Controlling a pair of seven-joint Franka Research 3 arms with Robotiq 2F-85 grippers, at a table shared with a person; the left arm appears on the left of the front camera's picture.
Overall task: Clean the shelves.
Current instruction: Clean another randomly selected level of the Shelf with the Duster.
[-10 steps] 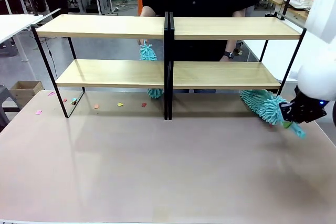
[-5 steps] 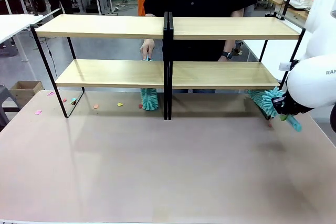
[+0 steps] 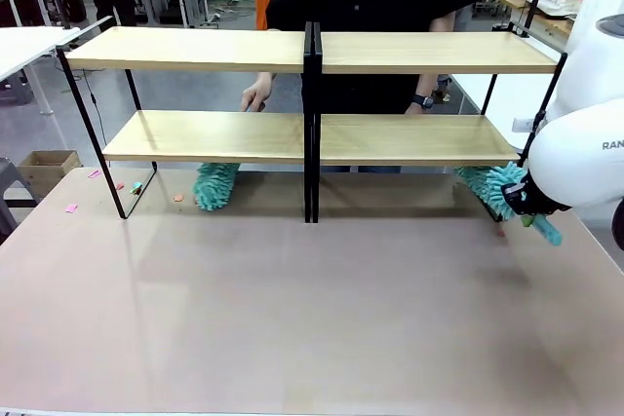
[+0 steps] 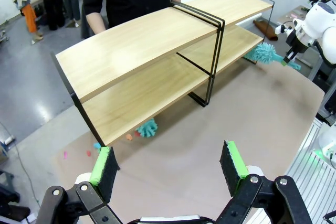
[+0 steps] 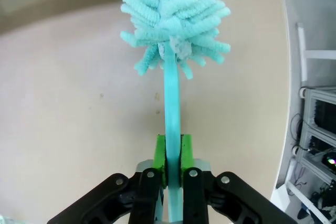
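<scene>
I see shelves (image 3: 312, 51) spanning the table's far side | my right gripper (image 5: 170, 153) clenched on teal duster (image 5: 173, 9) handle, head under lower board | left gripper (image 4: 169, 163) spread, empty

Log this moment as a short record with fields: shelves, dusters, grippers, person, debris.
shelves: two joined two-tier racks, light wood boards on black frames, standing on the table
robot duster: teal fluffy duster, head under the right rack's lower board, handle clamped in the right gripper
left gripper: open, holding nothing, facing the racks
person: behind the racks, one hand holding a second teal duster whose head is under the left lower board
debris: small coloured scraps on the table near the left rack's end
</scene>
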